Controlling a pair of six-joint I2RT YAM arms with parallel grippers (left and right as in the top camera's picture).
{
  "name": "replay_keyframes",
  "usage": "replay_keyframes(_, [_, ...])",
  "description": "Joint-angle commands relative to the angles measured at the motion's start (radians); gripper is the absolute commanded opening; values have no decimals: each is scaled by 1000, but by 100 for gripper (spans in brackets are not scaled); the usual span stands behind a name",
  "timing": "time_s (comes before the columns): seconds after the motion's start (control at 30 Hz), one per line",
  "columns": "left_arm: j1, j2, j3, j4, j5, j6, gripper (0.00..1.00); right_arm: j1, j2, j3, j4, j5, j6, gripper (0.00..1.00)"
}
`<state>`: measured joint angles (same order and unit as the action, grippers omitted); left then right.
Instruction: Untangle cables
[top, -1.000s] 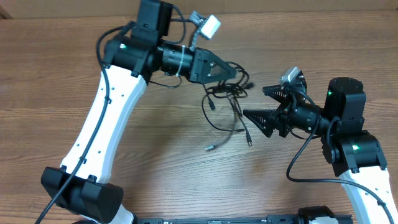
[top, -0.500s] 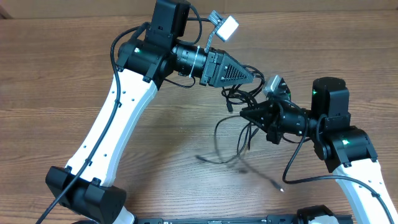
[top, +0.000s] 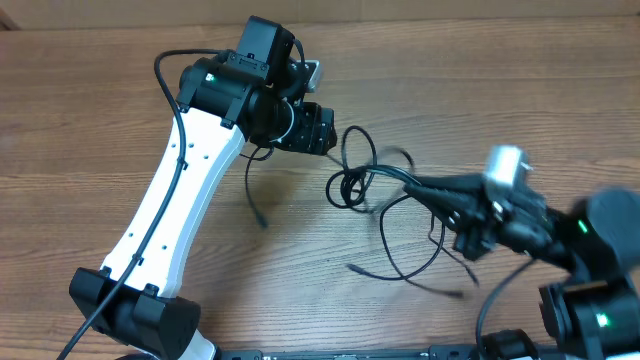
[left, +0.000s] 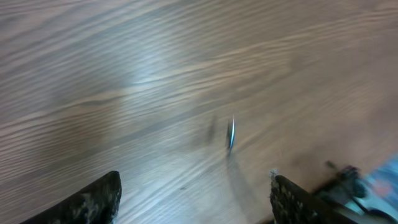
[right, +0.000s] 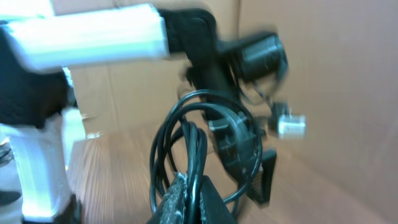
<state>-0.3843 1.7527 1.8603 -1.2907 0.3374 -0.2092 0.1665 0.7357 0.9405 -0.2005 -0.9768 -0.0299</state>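
Pinching the thin black flexible cables (top: 352, 186), the black two-finger right gripper (top: 418, 184) has its tips pressed together on the strands. Its wrist camera shows loops curling up straight out of the closed tips. The knot of loops sits between the two arms, near the middle of the brown wood-grain table (top: 80, 120), with loose ends trailing toward the front edge beside the blurred right arm. Up by the white left arm, the black left gripper (top: 316, 130) points down at bare wood, its fingers spread wide with a thin cable between them.
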Motion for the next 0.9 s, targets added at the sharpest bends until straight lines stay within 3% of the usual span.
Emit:
replay_keyframes(0.0, [5,-3,13,-37,-108,3,81,6,-30,11,186,60,206,4])
replay_keyframes(0.07, [5,-3,13,-46,-108,3,83,6,-29,11,205,199,216,4])
replay_keyframes(0.13, [5,-3,13,-51,-108,3,84,6,-26,11,82,487,216,4])
replay_keyframes(0.2, [5,-3,13,-56,-109,3,84,6,-18,11,-30,621,205,4])
replay_keyframes(0.33, [5,-3,13,-53,-108,3,85,6,6,11,-249,651,135,4])
replay_keyframes(0.57, [5,-3,13,-56,-74,3,85,6,8,11,-258,639,126,4])
replay_keyframes(0.63, [5,-3,13,-42,11,9,84,6,8,11,-247,609,126,4])
replay_keyframes(0.73, [5,-3,13,-3,250,76,84,6,8,11,-246,609,126,4])
replay_keyframes(0.87, [1,-3,13,48,534,71,93,6,8,11,-230,611,131,4])
